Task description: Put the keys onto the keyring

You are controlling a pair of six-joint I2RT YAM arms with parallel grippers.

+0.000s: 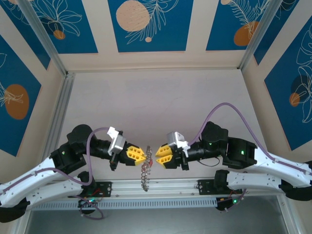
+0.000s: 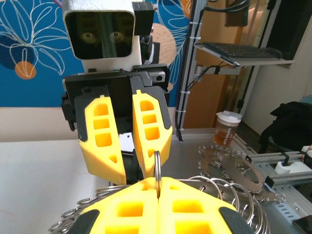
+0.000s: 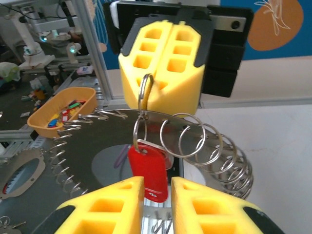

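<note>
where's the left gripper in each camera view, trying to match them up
Top external: the left gripper is low, just left of centre, pointing right.
Left wrist: bottom centre, shut on a small ring.
Right wrist: upper centre, facing the camera, the same ring at its tip.
Shared landmark: the chain of rings by its tip.
</note>
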